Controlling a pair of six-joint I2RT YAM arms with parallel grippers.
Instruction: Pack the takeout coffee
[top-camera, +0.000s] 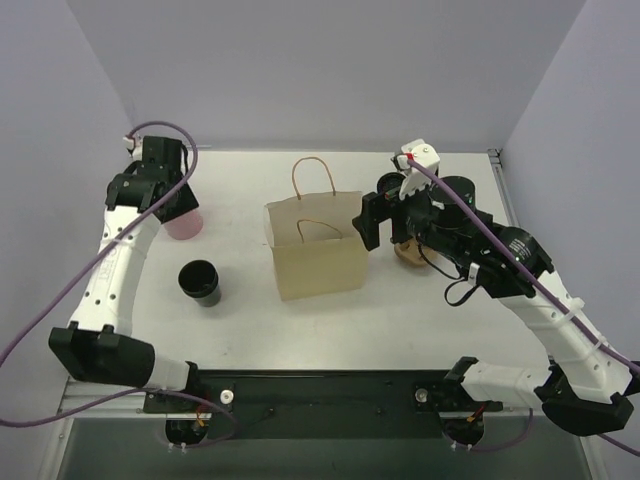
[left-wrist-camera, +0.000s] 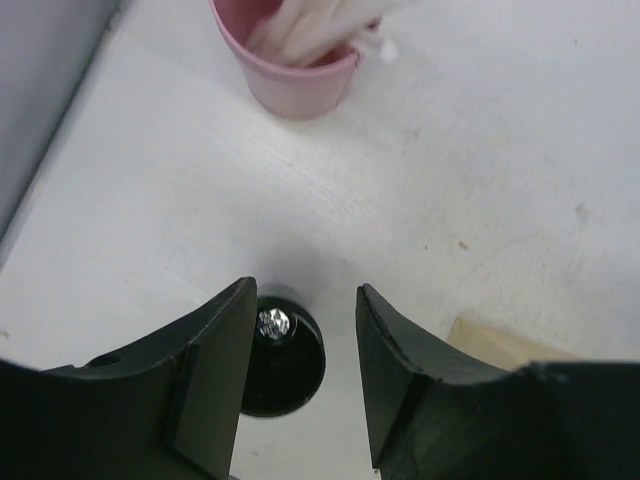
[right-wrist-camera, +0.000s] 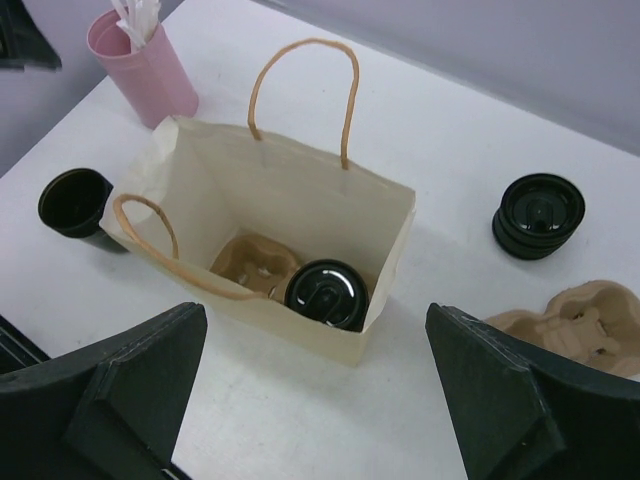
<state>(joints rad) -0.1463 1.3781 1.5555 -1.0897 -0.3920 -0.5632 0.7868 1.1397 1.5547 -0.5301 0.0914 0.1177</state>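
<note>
The takeout coffee (right-wrist-camera: 327, 294), a small black cup with a black round lid, stands inside the brown paper bag (right-wrist-camera: 300, 195) in a cardboard carrier (right-wrist-camera: 250, 262). The bag stands open at mid table (top-camera: 312, 262); the cup does not show in the top view. My right gripper (right-wrist-camera: 315, 312) is open wide and empty, raised beside the bag's right side (top-camera: 372, 222). My left gripper (left-wrist-camera: 305, 292) is open and empty, held high near the pink cup (top-camera: 172, 203).
A lidless black cup (top-camera: 200, 282) stands left of the bag and shows between my left fingers (left-wrist-camera: 285, 362). A pink cup of white sticks (left-wrist-camera: 295, 70) is at the back left. A stack of black ribbed rings (right-wrist-camera: 538, 214) and a cardboard carrier (right-wrist-camera: 578, 318) lie right of the bag.
</note>
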